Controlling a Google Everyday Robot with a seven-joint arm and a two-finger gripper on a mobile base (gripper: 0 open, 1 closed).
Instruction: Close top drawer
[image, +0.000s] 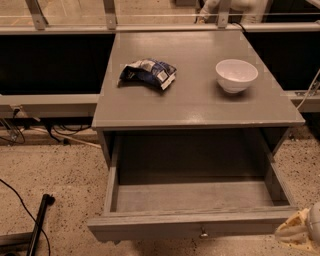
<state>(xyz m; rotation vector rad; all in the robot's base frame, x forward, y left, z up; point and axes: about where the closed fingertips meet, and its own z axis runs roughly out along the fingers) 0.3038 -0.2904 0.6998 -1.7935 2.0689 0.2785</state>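
grey top drawer (192, 226), white bowl (236, 75), blue-white bag (148, 73), cream hand (298, 233) lower right.

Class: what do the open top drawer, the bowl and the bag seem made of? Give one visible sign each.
Top drawer: likely painted wood; matte grey boards, metal knob. Bowl: probably glazed ceramic, perhaps plastic; glossy white. Bag: plastic or foil film; shiny crinkles. The gripper sits lower right, beside the drawer's front corner.
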